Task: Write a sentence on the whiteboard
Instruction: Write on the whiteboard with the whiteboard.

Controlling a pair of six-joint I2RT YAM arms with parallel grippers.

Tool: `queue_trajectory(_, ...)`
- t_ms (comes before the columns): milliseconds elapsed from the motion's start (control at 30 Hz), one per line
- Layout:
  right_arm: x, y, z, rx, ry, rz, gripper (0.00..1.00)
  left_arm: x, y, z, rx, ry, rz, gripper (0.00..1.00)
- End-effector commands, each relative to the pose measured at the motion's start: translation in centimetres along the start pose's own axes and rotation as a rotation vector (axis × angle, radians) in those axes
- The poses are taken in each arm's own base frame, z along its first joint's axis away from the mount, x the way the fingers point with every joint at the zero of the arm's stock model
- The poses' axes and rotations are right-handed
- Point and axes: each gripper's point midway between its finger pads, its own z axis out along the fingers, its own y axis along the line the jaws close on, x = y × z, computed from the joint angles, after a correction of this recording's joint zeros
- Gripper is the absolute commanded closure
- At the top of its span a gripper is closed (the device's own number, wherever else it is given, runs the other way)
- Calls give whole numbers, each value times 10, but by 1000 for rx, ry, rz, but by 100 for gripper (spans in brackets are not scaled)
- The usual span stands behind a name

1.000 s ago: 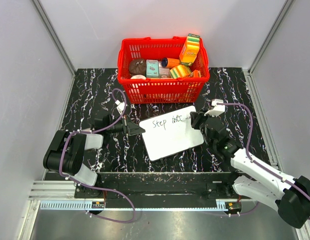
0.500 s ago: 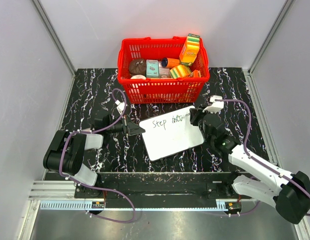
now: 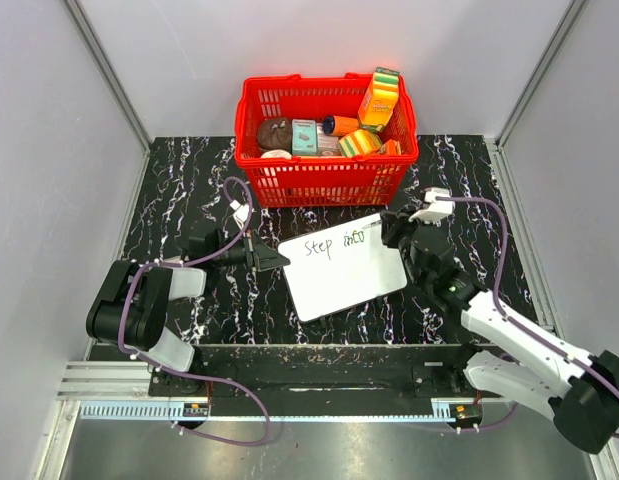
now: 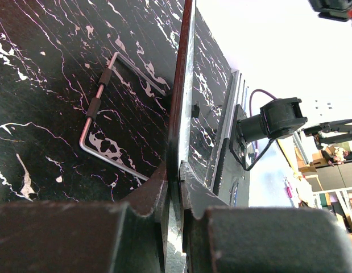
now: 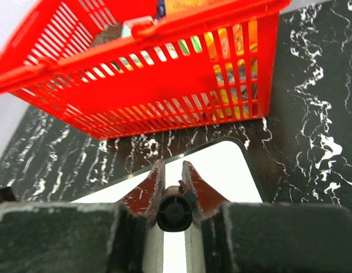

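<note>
Top external view: a grey left wall (image 3: pixel 49 150) is closing in a black, white-veined table (image 3: pixel 179 190), with a metal rail (image 3: pixel 289 408) running along the near edge. Reaching in from the left, the left gripper (image 3: pixel 279 260) is clamping its jaws on the left edge of the whiteboard (image 3: pixel 344 285). That board is tilted up and slightly skewed at the middle of the table, just in front of a red basket (image 3: pixel 326 185) that is holding packaged goods at the back. The sentence (image 3: pixel 334 243) is reading "Step into" near the board's far edge.

From the left wrist, the left gripper (image 4: pixel 178 170) is pinching the board (image 4: pixel 180 114) edge-on, and a bent wire (image 4: pixel 99 102) is lying on the table beside it.

At the board's right corner, the right gripper (image 3: pixel 394 232) is squeezing a marker (image 5: pixel 174 213) between its fingers (image 5: pixel 150 190). A right wall (image 3: pixel 579 150) is matching the left.
</note>
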Motion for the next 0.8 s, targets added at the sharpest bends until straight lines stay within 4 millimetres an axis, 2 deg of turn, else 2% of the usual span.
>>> queue_trajectory(0,-36,8,-20,-66,-88,64,100,-5,3,4,7,-3,96,100)
queue_trajectory(33,-41,9,-25,-77,-102,80,100,-4,3,4,6,-2,92,100)
queue_trajectory(233,-36,2,-41,-97,-83,85,100,-3,4,6,4,3,91,100)
queue_trajectory(467,-14,-3,-46,-105,-18,79,100,-4,4,6,3,6,91,100)
queue_trajectory(767,-10,-2,-48,-110,3,96,100,-4,5,6,0,7,92,100)
